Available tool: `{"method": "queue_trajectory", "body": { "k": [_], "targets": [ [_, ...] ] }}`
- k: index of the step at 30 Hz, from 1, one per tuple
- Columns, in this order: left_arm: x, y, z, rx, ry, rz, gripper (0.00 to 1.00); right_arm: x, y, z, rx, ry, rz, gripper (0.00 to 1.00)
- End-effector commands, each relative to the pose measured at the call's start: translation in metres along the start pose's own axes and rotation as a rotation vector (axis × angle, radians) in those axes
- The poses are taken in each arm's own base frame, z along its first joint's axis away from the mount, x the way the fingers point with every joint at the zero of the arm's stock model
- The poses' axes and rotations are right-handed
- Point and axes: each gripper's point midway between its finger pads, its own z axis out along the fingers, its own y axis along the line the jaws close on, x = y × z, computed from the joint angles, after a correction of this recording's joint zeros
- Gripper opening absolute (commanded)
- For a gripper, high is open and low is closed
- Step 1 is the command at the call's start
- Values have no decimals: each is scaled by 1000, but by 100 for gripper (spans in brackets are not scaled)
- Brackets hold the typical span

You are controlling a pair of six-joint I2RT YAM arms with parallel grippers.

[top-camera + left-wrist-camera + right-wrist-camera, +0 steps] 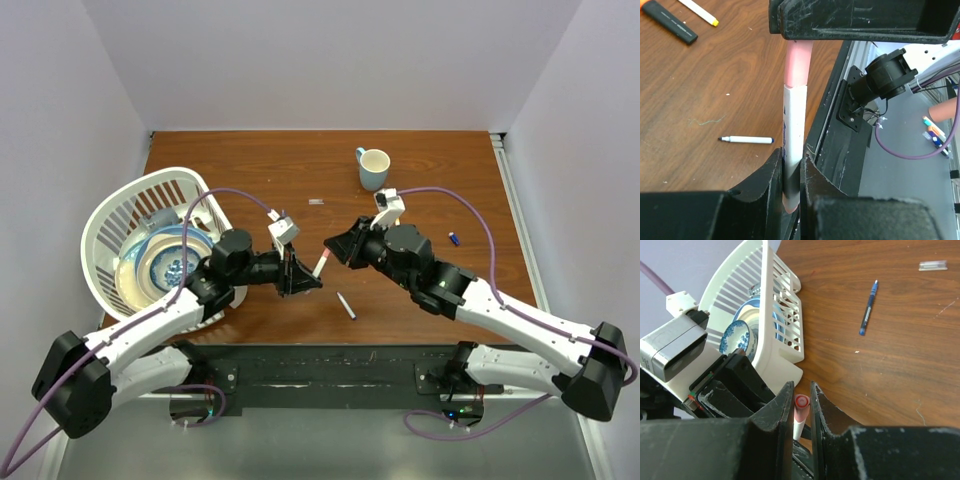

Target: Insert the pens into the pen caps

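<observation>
White pen [794, 130] stands between the two hands, above the middle front of the brown surface [430, 200]. Its barrel is white with some dark print, and the lower end is pink. On the upper end sits the pink cap [798, 65]. A thin seam shows where cap and barrel meet, but I cannot tell how deep the cap is pushed on.

The left hand [791, 159] is closed on the barrel, with one finger touching each side. The right hand [801, 390] is closed around the pink cap, and only the round end of the cap shows between its fingers. In the left wrist view the top of the cap is hidden under the right hand.

A second pen [346, 306], light with a dark tip, lies uncapped on the surface just in front of the hands. A blue pen [868, 308] lies not far from the white basket [775, 300]; I cannot find it in the top view. The black highlighter [670, 20] with an orange end and a thin pen with a yellow end [700, 12] are cut off by the picture edge. A small blue cap [455, 239] lies behind the right arm, too small for detail.
</observation>
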Motion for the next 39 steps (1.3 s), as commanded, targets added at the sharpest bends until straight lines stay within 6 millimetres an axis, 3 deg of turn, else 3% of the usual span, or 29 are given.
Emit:
{"method": "queue_trajectory", "body": {
  "k": [1, 4, 8, 9, 12, 18, 27, 32, 35, 39],
  "targets": [
    [-111, -12, -7, -25, -346, 181, 0, 99, 11, -32, -182, 388, -27, 0],
    [-108, -13, -11, 26, -340, 159, 0, 108, 15, -37, -228, 424, -25, 0],
    [-123, -15, -16, 32, -375, 172, 0, 119, 12, -41, -254, 444, -4, 0],
    [-123, -12, -15, 24, -367, 173, 0, 130, 5, -44, -247, 471, 7, 0],
    [-128, -10, -14, 7, -354, 195, 0, 137, 10, -46, -272, 490, 27, 0],
    [-134, 8, -15, -105, -347, 235, 0, 159, -4, -52, -190, 600, 36, 0],
    [-153, -3, -18, -61, -399, 285, 0, 175, 14, -56, -300, 657, 108, 0],
    [-153, -9, -21, -12, -395, 322, 0, 187, 18, -69, -362, 738, 114, 0],
    [-159, -9, -22, -23, -390, 360, 0, 193, 17, -79, -376, 802, 84, 0],
    [-163, -6, -25, -58, -378, 386, 0, 197, 1, -92, -305, 866, 17, 0]
  ]
}}
